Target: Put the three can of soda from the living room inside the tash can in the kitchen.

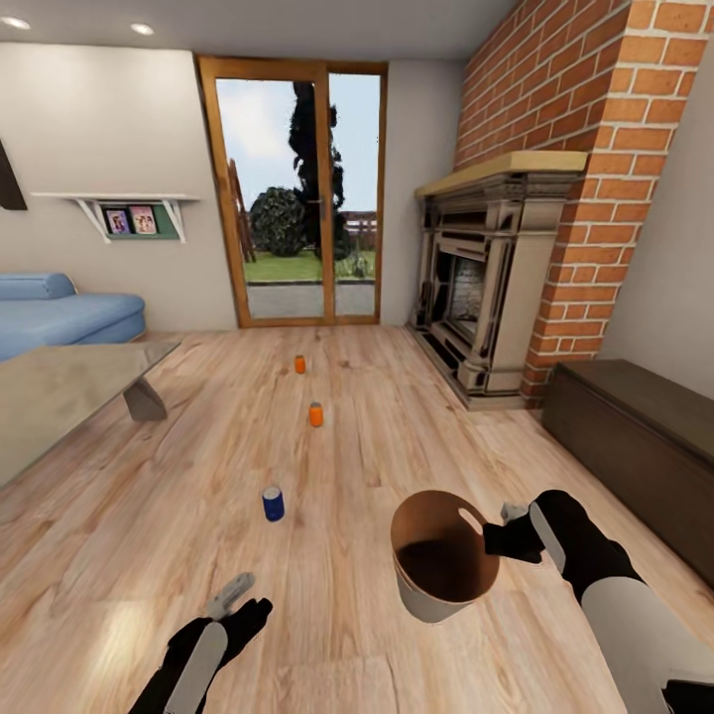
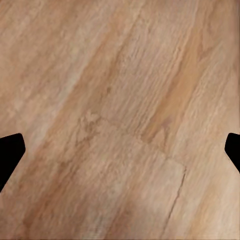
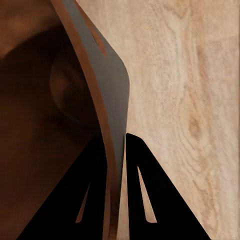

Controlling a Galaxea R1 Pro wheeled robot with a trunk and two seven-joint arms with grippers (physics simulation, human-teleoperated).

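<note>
The right arm is being held forward and low at the right of the head view, forearm angled inward, with its tool [image 1: 496, 540] clenched on the rim of the trash can [image 1: 436, 595]. In the right wrist view the two dark fingers [image 3: 145, 190] are pinching the thin wall of the bin [image 3: 107, 90], one inside and one outside. The bin is being carried tilted, its mouth turned toward the camera, so the tan-brown interior is exposed; nothing is seen inside it.

The left arm is being extended low at the bottom left of the head view, its tool [image 1: 233, 600] pointing forward over the wood plank floor [image 1: 397, 416]. In the left wrist view the finger tips [image 2: 10, 150] are being shown at opposite edges, well apart, with bare floor boards [image 2: 120, 120] between them: the tool is released and holding nothing.

Three soda cans are standing upright on the floor ahead of the robot, roughly in a line running away from it. The dark blue can [image 1: 273, 504] is nearest, just ahead of the left tool. An orange can [image 1: 315, 415] is standing beyond it, and a second orange can [image 1: 299, 364] farther still, toward the glass doors [image 1: 297, 188]. All three are apart from both tools and from the bin.

A brick fireplace [image 1: 496, 268] is standing at the right, a blue sofa [image 1: 59, 312] at the left.
</note>
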